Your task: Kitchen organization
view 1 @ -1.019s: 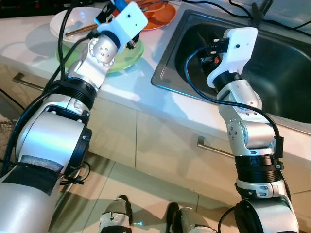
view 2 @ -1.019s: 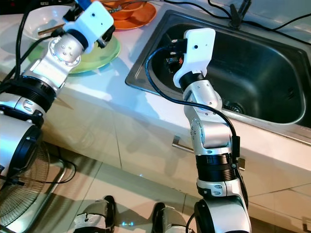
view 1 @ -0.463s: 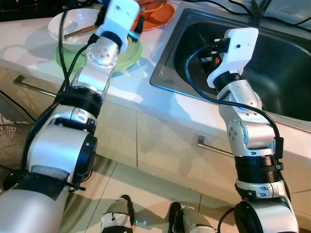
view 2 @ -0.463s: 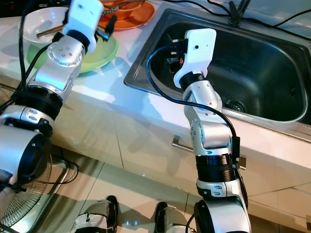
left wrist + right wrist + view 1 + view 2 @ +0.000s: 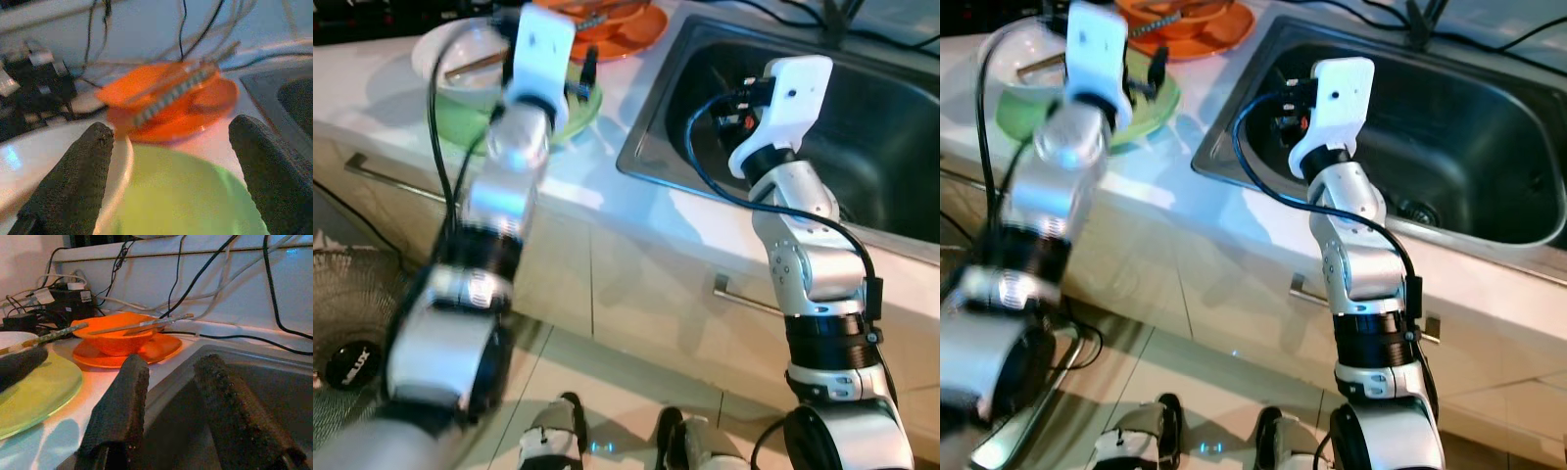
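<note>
So the left gripper (image 5: 171,161) hovers over the flat green plate (image 5: 181,196) on the white worktop (image 5: 607,186), fingers spread wide and empty. The orange bowl (image 5: 161,93) lies straight ahead, utensil across it. The right gripper (image 5: 171,401) is further off, over the steel sink (image 5: 862,127), fingers parted, empty.

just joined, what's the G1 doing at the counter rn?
It stands at the kitchen counter with both arms raised and nothing held. The left pincer is open over the green plate, pointing toward the orange bowl on its orange plate, with the white bowl beside. The right pincer is open over the left side of the sink. Utensils lie across the orange bowl; no dish has been grasped yet.
</note>
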